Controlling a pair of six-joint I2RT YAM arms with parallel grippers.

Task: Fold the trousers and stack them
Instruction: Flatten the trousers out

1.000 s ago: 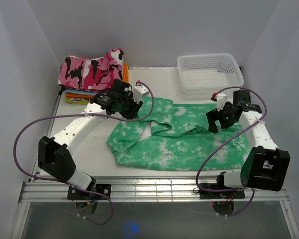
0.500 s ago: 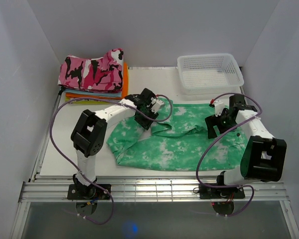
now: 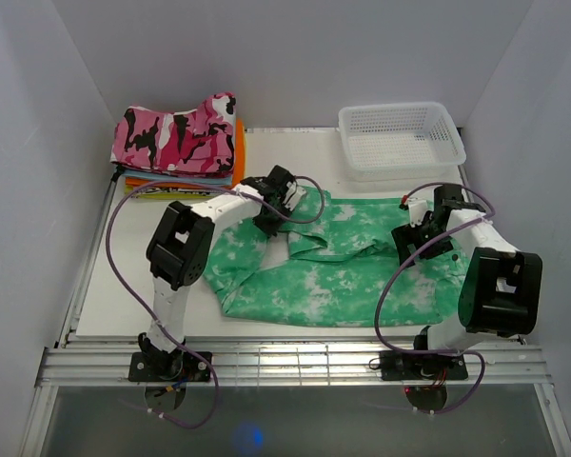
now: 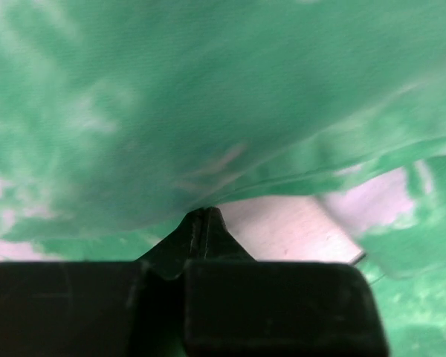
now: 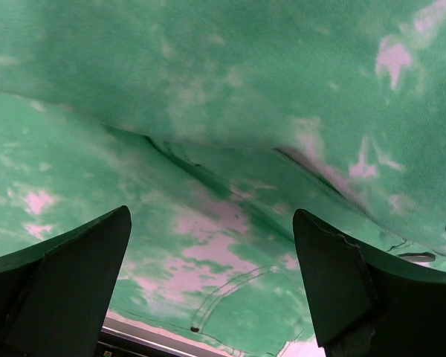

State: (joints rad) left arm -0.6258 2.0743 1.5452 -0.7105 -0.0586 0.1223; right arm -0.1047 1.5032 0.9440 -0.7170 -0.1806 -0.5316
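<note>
We are pinching the trousers' (image 3: 343, 276) left part in the left gripper's (image 4: 201, 220) closed jaws; the right gripper (image 5: 210, 223) is hovering wide open over their right end.

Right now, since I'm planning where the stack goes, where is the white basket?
In the top view, the white mesh basket sits at the table's far right corner, just beyond the trousers.

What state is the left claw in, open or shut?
Shut: the left claw has its fingertips pressed together, pinching an edge of the trousers.
</note>
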